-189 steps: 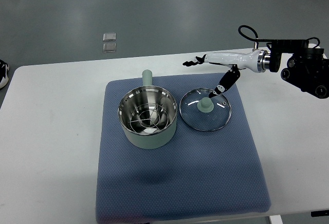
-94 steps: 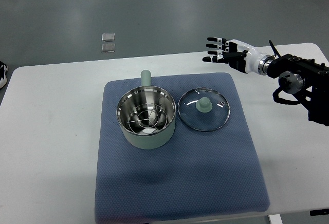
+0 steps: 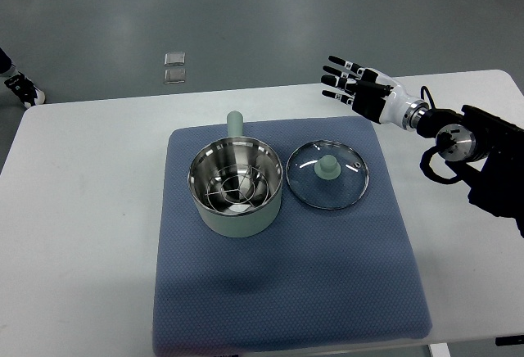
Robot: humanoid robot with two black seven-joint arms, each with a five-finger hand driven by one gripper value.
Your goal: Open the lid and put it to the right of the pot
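Resting flat on the blue mat (image 3: pixel 286 291), the glass lid (image 3: pixel 327 174) sits just right of the pot (image 3: pixel 235 189) (bare mat (image 3: pixel 82 210) all round); the right hand (image 3: pixel 356 88) hovers beyond it, fingers spread.

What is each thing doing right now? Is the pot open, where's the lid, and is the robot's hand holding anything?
pot: open, upright on the blue mat, a wire rack inside.
glass lid: off, lying flat on the mat right of the pot, knob up.
right hand: fingers spread, holding nothing, raised beyond the mat's far right corner.
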